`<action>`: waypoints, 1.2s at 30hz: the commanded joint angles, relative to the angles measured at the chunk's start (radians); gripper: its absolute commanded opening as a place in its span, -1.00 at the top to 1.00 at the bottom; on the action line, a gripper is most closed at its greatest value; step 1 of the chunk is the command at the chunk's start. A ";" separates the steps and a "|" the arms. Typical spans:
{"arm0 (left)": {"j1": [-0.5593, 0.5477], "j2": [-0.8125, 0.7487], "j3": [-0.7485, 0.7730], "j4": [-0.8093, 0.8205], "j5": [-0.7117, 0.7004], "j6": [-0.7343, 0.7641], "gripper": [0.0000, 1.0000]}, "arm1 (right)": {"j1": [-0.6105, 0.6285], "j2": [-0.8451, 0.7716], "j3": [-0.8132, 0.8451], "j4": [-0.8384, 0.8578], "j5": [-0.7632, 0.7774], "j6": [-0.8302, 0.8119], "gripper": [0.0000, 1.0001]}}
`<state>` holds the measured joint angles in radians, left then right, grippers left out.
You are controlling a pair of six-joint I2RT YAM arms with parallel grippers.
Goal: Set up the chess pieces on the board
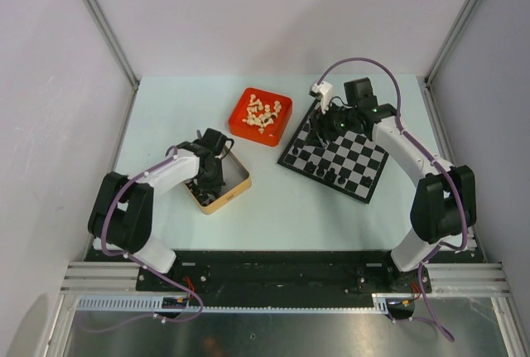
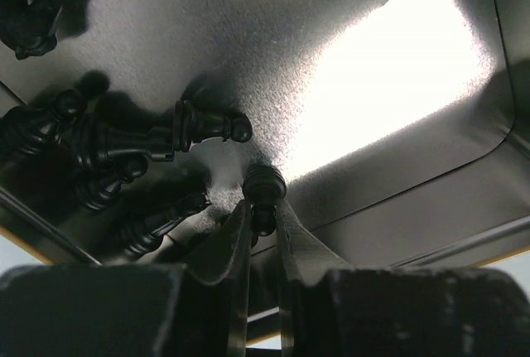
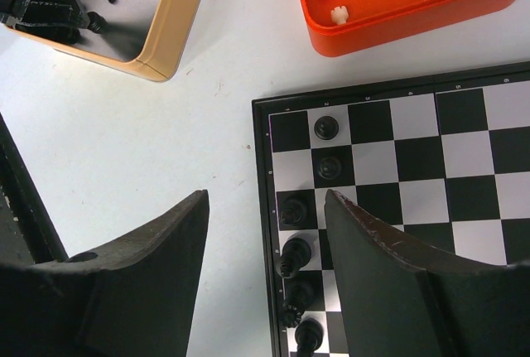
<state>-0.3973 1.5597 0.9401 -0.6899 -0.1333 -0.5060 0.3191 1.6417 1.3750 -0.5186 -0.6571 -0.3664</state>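
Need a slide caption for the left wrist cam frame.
Left gripper pinches a black chess piece on the floor of the metal tin, other black pieces lying beside it.

Through the left wrist camera I see my left gripper [image 2: 263, 223], its two fingers [image 2: 234, 245] pinched on either side of a small black chessman [image 2: 263, 183]. One rounded end of it pokes out past the tips. It rests on the grey metal floor of a tin [image 2: 414, 218], close to the wall nearest the camera. Another black piece [image 2: 207, 123] lies on its side just beyond. More black chessmen [image 2: 91, 154] are heaped toward the left wall, and one [image 2: 29, 9] is in the far left corner. A bright glare [image 2: 397, 67] washes the floor on the right.
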 commanded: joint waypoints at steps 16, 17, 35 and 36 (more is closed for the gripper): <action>-0.034 -0.256 0.060 0.015 0.009 0.101 1.00 | -0.006 -0.060 0.002 0.003 -0.058 -0.003 -0.25; -0.041 -0.279 0.065 0.012 0.012 0.100 1.00 | -0.011 -0.063 0.002 -0.001 -0.062 -0.005 -0.24; -0.251 -0.166 0.379 -0.003 0.060 0.089 1.00 | -0.133 -0.105 0.007 -0.046 -0.118 -0.040 -0.25; -0.262 -0.147 0.394 -0.002 0.061 0.089 1.00 | -0.144 -0.106 0.007 -0.046 -0.116 -0.037 -0.25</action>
<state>-0.6109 1.3468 1.2514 -0.7033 -0.0948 -0.4263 0.2108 1.5833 1.3743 -0.5671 -0.7506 -0.3969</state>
